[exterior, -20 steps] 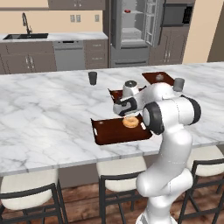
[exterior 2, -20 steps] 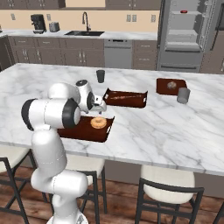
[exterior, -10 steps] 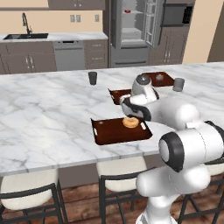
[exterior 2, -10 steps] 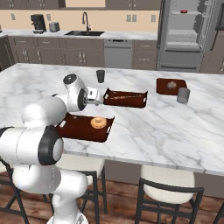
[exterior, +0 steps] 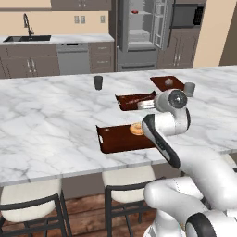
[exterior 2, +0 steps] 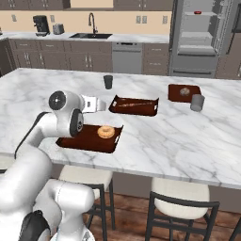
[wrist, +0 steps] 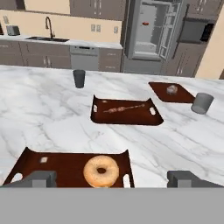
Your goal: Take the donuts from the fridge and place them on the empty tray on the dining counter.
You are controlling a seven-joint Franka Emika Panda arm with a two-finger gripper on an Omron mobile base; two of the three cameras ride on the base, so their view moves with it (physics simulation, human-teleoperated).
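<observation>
The orange-tan donut (wrist: 101, 170) is lying flat, hole facing up, on the near tray (wrist: 57, 168), toward that tray's right end, close to the handle slot there. The tray is sitting on the dining counter (wrist: 39, 118) close to the stool-side edge, its long axis running along the counter's length, roughly parallel to that edge. In the left base view the same donut (exterior: 136, 129) is showing just beside the white arm, which is crossing in front of the tray's right end; in the right base view the donut (exterior 2: 105, 132) is resting on the tray (exterior 2: 92, 139) just to the right of the arm's big joint. The gripper (wrist: 115, 178) is hovering above and short of the donut with its jaws standing wide apart and nothing between them; the two grey fingertips (wrist: 40, 178) are sitting far to either side of the donut, touching neither it nor the tray. A second dark tray (exterior 2: 134, 105) is lying farther across the counter, also long-axis along the counter, with a thin skewer-like thing on it. Beyond it a dark cup (exterior 2: 108, 82) is standing upright, and off to the right a grey cup (exterior 2: 197, 102) is standing beside a small brown board (exterior 2: 184, 92). At the back wall the fridge (exterior 2: 200, 37) is standing with its doors swung open, and a small dark-red thing (wrist: 145, 23), too small to make out, is sitting on an upper shelf.
</observation>
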